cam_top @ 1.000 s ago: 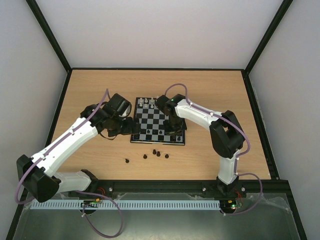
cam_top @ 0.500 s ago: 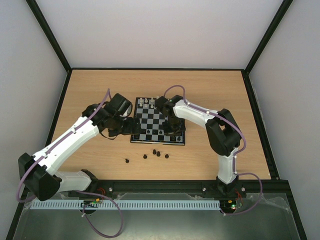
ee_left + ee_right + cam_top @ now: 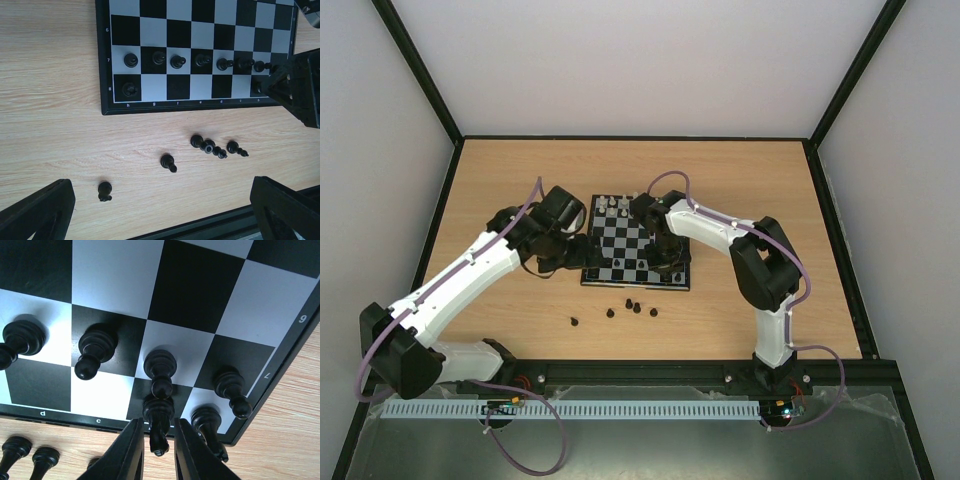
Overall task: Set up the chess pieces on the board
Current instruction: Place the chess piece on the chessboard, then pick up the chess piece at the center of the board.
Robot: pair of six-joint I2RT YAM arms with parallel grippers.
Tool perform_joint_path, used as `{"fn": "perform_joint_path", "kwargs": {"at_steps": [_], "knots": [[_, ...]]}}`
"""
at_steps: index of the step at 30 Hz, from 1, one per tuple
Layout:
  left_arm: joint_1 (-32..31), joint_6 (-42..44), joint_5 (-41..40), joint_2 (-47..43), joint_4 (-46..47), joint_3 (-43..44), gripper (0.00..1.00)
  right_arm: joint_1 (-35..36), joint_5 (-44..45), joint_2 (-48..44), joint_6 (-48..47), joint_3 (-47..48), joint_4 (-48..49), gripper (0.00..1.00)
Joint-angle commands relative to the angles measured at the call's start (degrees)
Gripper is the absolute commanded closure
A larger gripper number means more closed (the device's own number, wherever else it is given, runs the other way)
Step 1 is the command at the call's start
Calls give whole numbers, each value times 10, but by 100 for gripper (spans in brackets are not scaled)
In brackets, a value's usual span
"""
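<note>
The board lies mid-table, also in the left wrist view and the right wrist view. Several black chess pieces stand in its near rows and white ones in the far row. My right gripper is at the near right corner, its jaws slightly open around an upright black piece on a back-row square, a thin gap on each side. Several loose black pieces lie on the table in front of the board. My left gripper hovers wide open above them, holding nothing.
A black rail runs along the table's near edge, just below the loose pieces. Another black piece stands on the corner square right of my right fingers. A lone black piece lies apart on the left.
My right gripper's jaws have parted a little from the black piece on the back row. Both arms have hardly shifted.
</note>
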Motion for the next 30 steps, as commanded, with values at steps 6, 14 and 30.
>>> {"fn": "perform_joint_path", "kwargs": {"at_steps": [6,14,30], "knots": [[4,-2,-5,4,-15,-13,1,-3,-15,-15,-1,25,-35,77],[4,-23,-8,-17,-30,-26,1,-2,-50,-84,13,77,-66,48],[-6,-172,79,-158,-4,-199,1,12,-121,-218,46,-5,-42,18]]}}
